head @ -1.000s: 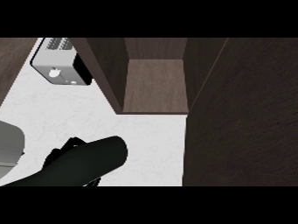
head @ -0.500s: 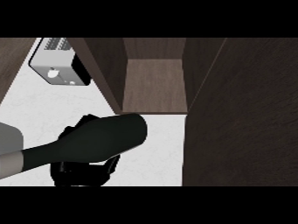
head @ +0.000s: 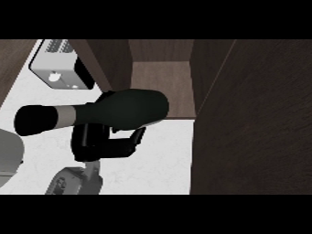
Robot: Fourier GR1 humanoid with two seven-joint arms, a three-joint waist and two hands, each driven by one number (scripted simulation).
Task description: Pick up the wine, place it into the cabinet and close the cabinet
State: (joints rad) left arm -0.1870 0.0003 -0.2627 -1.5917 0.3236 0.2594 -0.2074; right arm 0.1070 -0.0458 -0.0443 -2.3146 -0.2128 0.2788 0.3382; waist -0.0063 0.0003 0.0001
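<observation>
Curling round the wine (head: 97, 112), the left hand (head: 104, 144) is holding it sideways above the counter (head: 158, 160), beside the open cabinet (head: 162, 89).

Toaster on a pale counter, dark wood at the far left.

A silver toaster (head: 58, 68) stood at the upper left on the white, faintly speckled counter (head: 162, 160); its top slots showed as dark stripes, a round pale knob sat on its near face, and its right side was black. Left of it, a strip of dark brown wood-grain surface (head: 3, 77) ran along the counter's edge, slanting toward the lower left. The counter stretched from the toaster toward the bottom of the view, its bare part lying pale and lightly mottled in the middle.
</observation>
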